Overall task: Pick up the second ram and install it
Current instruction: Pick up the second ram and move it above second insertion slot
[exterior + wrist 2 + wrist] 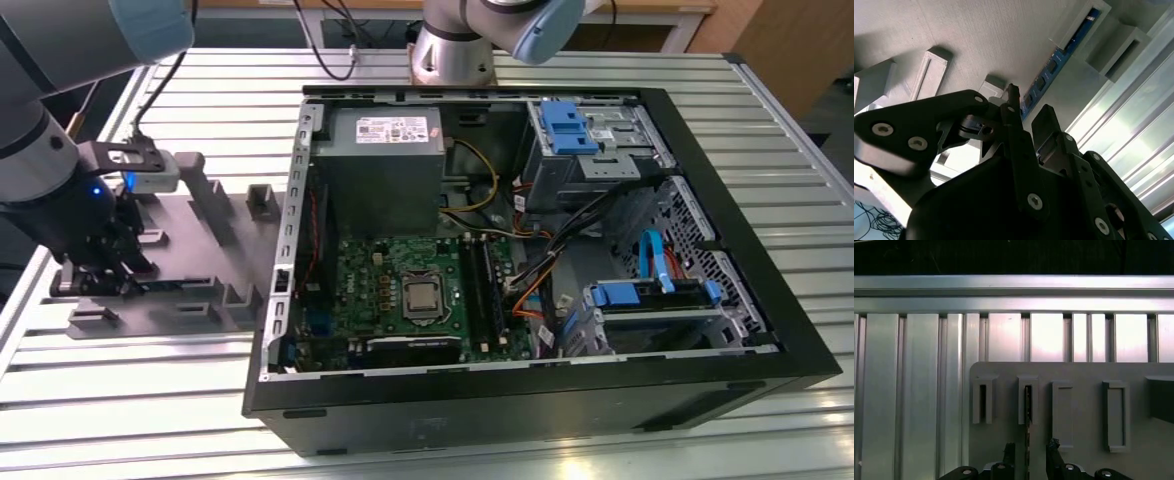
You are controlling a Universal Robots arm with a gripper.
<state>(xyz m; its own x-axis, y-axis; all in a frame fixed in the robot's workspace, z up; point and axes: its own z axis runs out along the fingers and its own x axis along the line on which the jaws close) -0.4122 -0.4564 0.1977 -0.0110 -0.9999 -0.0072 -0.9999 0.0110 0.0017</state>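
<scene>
While lowered onto the grey plastic fixture with upright blocks at the exterior view's left, straddles but does not pinch the second ram, a long, thin blue-green memory stick carrying a row of black chips. Appears in the first wrist view as a black two-fingered end effector spread apart, with one of its fingertips to either side of the stick's narrow edge and a gap on both sides. Grips nothing. As for the ram: upright on its long edge, seated in slotted blocks of the fixture, and in the second wrist view running from one slotted block down toward the fingers with its chips in plain sight. Well apart from all this, toward the exterior view's right on the ribbed aluminium worktop: an open black computer case lying on its side, with a large square green motherboard flat inside, just beside a grey box-shaped power supply.
</scene>
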